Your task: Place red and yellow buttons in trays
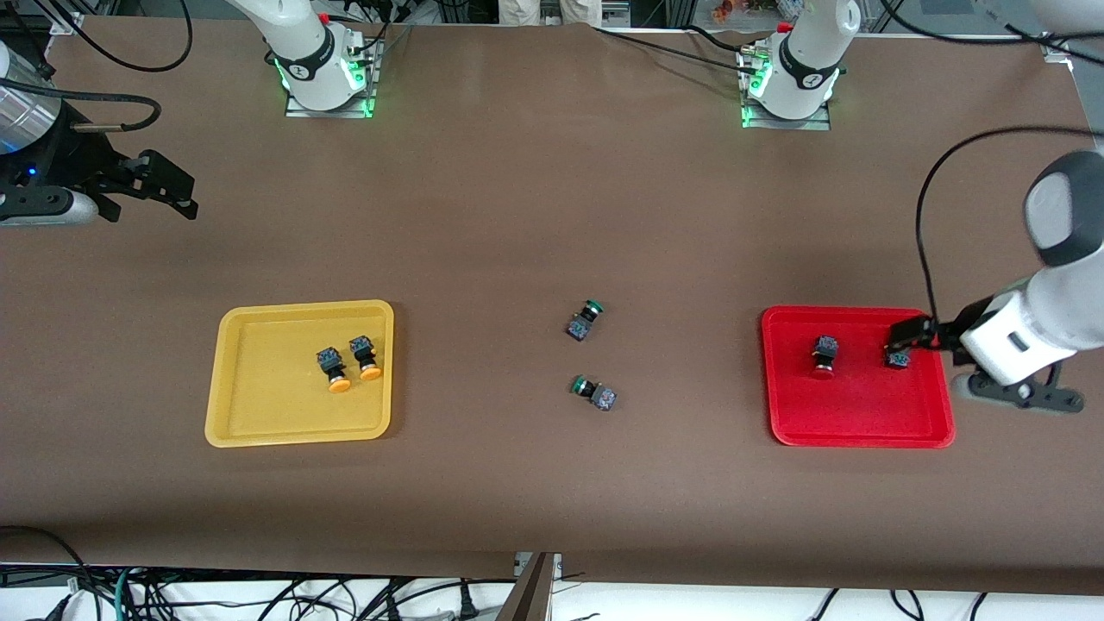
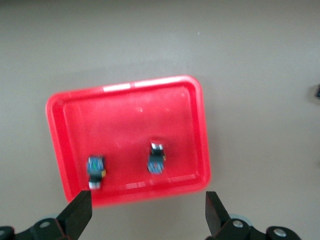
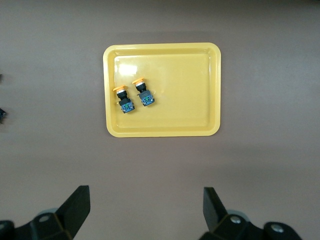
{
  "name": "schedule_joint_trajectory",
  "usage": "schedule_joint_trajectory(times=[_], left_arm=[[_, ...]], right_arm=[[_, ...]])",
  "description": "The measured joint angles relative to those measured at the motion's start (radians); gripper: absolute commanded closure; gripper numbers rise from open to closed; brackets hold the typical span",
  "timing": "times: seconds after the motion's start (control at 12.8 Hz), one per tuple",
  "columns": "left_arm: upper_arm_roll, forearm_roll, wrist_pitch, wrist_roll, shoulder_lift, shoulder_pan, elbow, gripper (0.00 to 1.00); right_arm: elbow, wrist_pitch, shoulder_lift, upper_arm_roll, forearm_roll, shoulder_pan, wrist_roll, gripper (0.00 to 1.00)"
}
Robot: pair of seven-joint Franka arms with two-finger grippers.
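Observation:
The yellow tray (image 1: 293, 434) holds two yellow buttons (image 1: 333, 370) (image 1: 365, 356), lying side by side. They also show in the right wrist view (image 3: 124, 99) (image 3: 143, 92) on the yellow tray (image 3: 185, 90). The red tray (image 1: 854, 436) holds two red buttons: one (image 1: 824, 355) lies in the open, the other (image 1: 897, 357) is partly hidden under my left gripper (image 1: 907, 335). Both red buttons show in the left wrist view (image 2: 96, 171) (image 2: 156, 159) on the red tray (image 2: 125, 120). My left gripper (image 2: 146, 214) is open and empty, above that tray's edge. My right gripper (image 1: 168, 188) (image 3: 145, 210) is open and empty, high over bare table.
Two green-capped buttons (image 1: 585, 319) (image 1: 593, 392) lie on the brown table between the trays. Both arm bases (image 1: 323, 65) (image 1: 789, 78) stand along the table's edge farthest from the front camera. Cables hang below the edge nearest that camera.

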State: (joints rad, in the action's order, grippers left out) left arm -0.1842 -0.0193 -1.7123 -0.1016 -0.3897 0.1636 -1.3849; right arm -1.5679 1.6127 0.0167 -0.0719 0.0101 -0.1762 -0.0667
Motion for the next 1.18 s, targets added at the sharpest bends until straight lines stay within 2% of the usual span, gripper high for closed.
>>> schedule_joint_trajectory(times=[0.31,0.63,1.18], left_arm=[[0.129,0.017,0.195,0.104,0.178,-0.108,-0.025,0.00],[0.143,0.017,0.226,0.136,0.284,-0.134,-0.115,0.00],[0.147,0.017,0.225,0.179,0.309,-0.194,-0.133,0.00]], right_arm=[[0.002,0.001,0.006,0.001,0.000,0.000,-0.002,0.00],[0.014,0.002,0.013,0.000,0.000,0.001,-0.003,0.00],[0.027,0.005,0.016,-0.010,-0.007,0.006,-0.003,0.00]])
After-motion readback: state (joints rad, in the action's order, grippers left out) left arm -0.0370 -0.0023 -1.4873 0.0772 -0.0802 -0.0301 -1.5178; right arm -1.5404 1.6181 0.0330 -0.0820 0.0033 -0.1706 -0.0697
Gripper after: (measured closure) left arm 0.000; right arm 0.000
